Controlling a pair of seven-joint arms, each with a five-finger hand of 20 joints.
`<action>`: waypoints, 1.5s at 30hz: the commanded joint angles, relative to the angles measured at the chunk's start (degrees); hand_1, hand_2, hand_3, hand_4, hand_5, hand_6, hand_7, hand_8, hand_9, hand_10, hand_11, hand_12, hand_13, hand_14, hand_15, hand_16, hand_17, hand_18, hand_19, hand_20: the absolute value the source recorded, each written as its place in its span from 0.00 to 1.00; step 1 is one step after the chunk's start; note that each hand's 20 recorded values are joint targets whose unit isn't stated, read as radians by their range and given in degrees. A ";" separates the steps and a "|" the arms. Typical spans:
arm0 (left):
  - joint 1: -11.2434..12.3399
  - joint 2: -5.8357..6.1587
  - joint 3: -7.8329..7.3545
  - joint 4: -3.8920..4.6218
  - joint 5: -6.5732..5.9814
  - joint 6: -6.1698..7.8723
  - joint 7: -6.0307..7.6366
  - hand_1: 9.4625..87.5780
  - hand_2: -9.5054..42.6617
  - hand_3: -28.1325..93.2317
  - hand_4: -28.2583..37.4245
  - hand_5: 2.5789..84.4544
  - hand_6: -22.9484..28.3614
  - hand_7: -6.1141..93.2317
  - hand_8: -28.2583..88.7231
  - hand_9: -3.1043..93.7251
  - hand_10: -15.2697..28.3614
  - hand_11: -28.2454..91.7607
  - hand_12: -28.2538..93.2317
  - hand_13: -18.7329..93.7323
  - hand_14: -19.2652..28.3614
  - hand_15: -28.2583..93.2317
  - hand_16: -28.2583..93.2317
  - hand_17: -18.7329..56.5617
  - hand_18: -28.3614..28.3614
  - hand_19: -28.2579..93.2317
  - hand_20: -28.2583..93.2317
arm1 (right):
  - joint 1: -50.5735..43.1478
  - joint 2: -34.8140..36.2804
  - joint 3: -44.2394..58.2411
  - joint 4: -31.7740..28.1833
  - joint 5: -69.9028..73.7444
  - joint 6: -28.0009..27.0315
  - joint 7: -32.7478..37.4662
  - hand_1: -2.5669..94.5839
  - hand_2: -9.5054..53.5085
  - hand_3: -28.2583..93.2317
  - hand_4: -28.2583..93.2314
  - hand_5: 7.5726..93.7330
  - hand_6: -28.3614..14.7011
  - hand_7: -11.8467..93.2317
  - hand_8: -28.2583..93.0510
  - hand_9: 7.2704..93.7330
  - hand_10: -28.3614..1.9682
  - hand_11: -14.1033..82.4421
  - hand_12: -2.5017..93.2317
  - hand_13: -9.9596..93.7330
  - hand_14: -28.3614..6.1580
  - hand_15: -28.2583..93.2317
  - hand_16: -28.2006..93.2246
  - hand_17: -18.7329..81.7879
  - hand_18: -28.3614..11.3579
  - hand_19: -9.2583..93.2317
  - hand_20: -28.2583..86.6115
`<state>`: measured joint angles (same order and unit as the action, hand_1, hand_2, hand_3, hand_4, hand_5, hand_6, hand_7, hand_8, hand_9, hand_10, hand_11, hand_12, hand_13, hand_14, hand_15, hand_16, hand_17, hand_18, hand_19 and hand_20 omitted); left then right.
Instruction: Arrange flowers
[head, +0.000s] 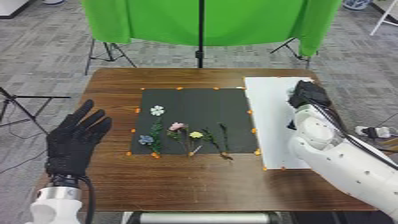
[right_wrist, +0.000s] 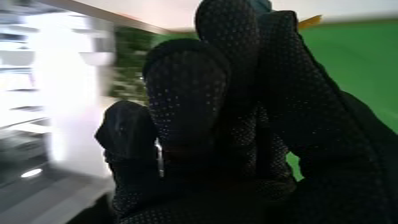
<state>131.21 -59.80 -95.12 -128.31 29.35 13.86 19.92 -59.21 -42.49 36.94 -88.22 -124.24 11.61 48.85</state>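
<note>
On the brown table (head: 213, 192), flowers (head: 177, 126) lie on a black mat (head: 191, 100) between the left hand (head: 71, 147), spread a little, and the right hand (head: 309, 93), whose hold, if any, I can't tell.

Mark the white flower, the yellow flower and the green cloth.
White flower (head: 157, 110): head view, on its petals.
Yellow flower (head: 195, 135): head view, on its bloom.
Green cloth (head: 147, 21): head view, left of the pole.

White glare, right wrist view.
</note>
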 joint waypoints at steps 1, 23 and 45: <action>0.63 -0.04 0.40 -0.13 0.12 -0.53 0.26 0.19 0.30 0.89 0.07 0.44 0.65 0.19 0.16 0.40 0.83 0.46 0.32 0.41 1.00 0.68 0.15 0.14 0.96 0.70 0.36 | -3.89 -7.41 3.25 -10.75 -6.18 -6.52 -15.40 0.63 0.00 0.82 0.00 0.96 0.72 0.27 0.26 1.00 0.73 0.33 0.32 0.92 0.76 0.71 0.45 0.56 0.16 1.00 0.74; 0.82 -0.33 -0.50 -0.32 0.28 -0.23 -0.65 0.19 0.30 0.89 0.07 0.44 0.65 0.19 0.16 0.40 0.83 0.46 0.32 0.41 1.00 0.68 0.15 0.13 0.95 0.70 0.36 | -10.92 -13.90 5.99 -15.53 -15.99 -23.66 -24.36 0.58 0.00 0.82 0.00 0.82 0.72 0.27 0.23 0.94 0.74 0.34 0.42 0.77 0.63 0.86 0.41 0.47 0.18 1.00 0.75; 1.77 0.00 -0.22 -0.50 -0.09 0.23 0.48 0.19 0.30 0.89 0.07 0.44 0.65 0.19 0.16 0.40 0.83 0.46 0.32 0.41 1.00 0.68 0.15 0.14 0.96 0.70 0.36 | -7.12 -10.92 13.48 -18.29 -8.94 -28.72 -18.55 0.43 0.00 0.90 0.00 0.60 0.65 0.25 0.13 0.70 0.51 0.58 0.23 0.64 0.49 0.92 0.35 0.41 0.15 1.00 0.79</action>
<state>131.48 -59.83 -95.27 -128.46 29.42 13.83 20.00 -71.79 -57.42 47.13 -106.10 -138.83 -19.07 24.84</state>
